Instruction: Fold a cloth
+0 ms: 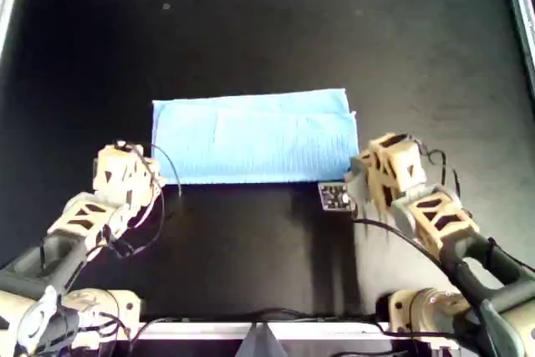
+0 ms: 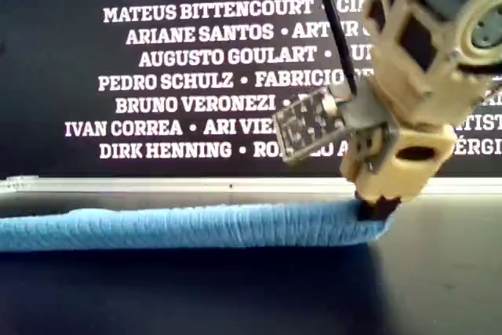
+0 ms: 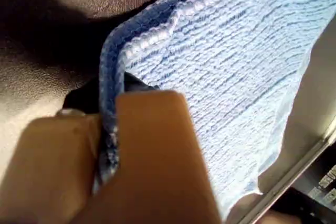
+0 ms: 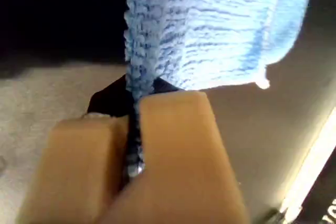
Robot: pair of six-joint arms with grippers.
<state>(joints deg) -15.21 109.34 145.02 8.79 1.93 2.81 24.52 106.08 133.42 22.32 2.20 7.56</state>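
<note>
Pinching cloth [image 1: 255, 138] corners, both end effectors low

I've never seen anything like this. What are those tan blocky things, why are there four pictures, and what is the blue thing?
The tan things are two robot arms, each ending in a pincer that can pinch. All four pictures show one moment. One camera looks straight down, one sits low beside the table, and one rides on each arm for a close-up of its pincer.

The blue thing is a cloth lying on a black table; it looks doubled over into a long strip. The left pincer is shut on a corner of the cloth, at the overhead view's left. The right pincer is shut on a corner at the overhead view's right. The side camera also shows a wall of printed names behind.
</note>
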